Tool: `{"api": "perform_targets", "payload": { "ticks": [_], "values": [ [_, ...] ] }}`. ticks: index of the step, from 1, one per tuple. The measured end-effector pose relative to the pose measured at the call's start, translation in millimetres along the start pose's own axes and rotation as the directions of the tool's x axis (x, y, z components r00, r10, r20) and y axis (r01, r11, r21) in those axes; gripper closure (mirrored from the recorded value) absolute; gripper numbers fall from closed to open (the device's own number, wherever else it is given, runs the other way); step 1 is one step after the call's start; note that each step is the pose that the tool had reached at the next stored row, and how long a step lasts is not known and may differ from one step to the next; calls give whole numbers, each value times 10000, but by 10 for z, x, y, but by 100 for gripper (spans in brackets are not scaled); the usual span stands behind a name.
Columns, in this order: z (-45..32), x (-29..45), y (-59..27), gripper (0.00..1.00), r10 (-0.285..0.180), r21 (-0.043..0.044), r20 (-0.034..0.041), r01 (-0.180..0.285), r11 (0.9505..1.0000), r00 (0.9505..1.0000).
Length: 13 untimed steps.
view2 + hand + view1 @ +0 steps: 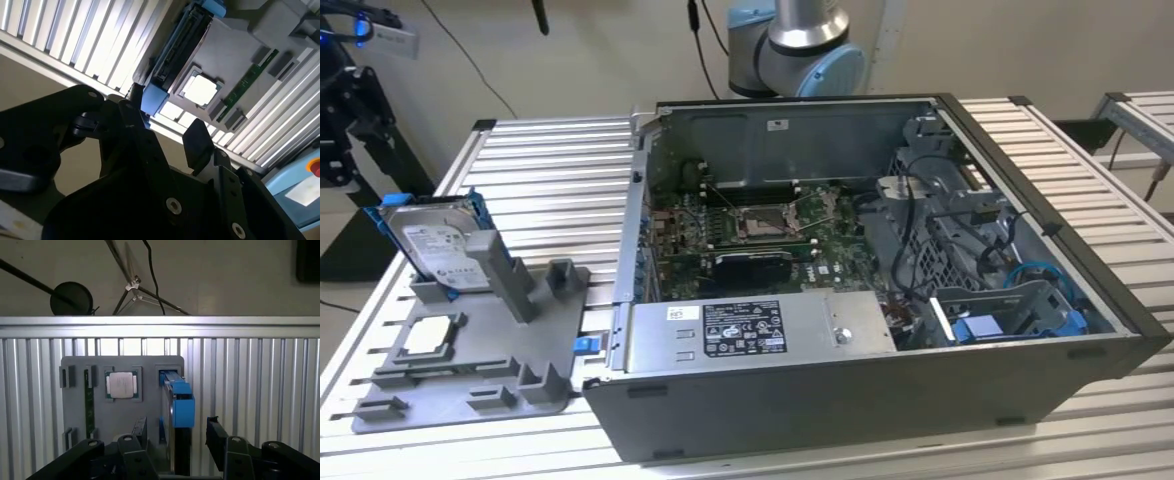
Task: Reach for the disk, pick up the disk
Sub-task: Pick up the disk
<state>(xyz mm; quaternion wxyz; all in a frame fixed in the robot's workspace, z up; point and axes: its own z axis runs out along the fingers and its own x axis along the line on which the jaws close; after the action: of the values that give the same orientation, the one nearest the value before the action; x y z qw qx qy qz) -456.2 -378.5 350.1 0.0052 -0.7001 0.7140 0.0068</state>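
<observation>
Reach step in hand, by judgement. Silver-grey metal disk in blue plastic bracket (pixel 438 240) stands upright in grey plastic holder (pixel 467 375) on the slatted aluminium table (pixel 540 160), at nine o'clock from the open computer case (pixel 854 400). Black claw (pixel 177 422) is apart, flanking the disk's edge. A grasp calls for centred, square closure.

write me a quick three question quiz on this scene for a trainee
1. True or false: the disk lies flat.
2. The gripper has its jaws: A shut on the disk; B apart, one each side of the disk; C shut on nothing.
3. Fill in: the bracket around the disk is ____.
Key: 1 false, it stands on edge in the grey holder; 2 B; 3 blue.
</observation>
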Motion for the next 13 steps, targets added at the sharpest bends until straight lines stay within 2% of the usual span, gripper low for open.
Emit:
{"api": "perform_targets", "payload": {
  "ticks": [7, 13],
  "values": [
    [120, 0, 0, 0, -111, -1, -51, 111, 9999, 9999],
    [227, 1, 0, 0, -113, 0, -62, 113, 9999, 9999]
  ]
}}
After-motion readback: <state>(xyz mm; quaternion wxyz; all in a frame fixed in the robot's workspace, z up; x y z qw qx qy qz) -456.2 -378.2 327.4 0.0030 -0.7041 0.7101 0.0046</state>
